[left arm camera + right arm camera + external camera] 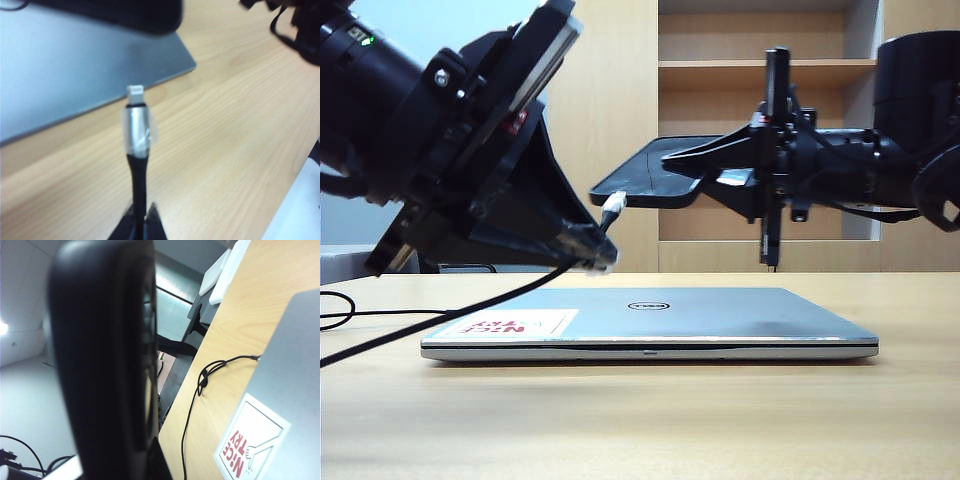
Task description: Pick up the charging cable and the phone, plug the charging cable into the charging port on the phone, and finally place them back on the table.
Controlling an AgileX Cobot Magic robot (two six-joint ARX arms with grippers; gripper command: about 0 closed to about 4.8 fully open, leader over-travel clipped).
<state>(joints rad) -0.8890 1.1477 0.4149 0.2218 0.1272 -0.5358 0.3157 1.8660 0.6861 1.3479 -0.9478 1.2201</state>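
Observation:
My left gripper (588,250) is shut on the charging cable (470,305) just behind its plug (613,204), which points up and right towards the phone. In the left wrist view the silver-white plug (135,93) sticks out beyond my left gripper (142,220). The black phone (642,181) hangs roughly level above the laptop, with my right gripper (692,163) shut on it. Its near short edge is a small gap from the plug. I cannot make out the charging port. The phone (100,355) covers the left-centre of the right wrist view, hiding most of my right gripper (147,462).
A closed silver Dell laptop (650,320) with a red-lettered sticker (510,324) lies on the beige table (640,420) under both grippers. The cable's slack (192,405) trails across the table to the left. A wooden shelf cabinet (760,60) stands behind.

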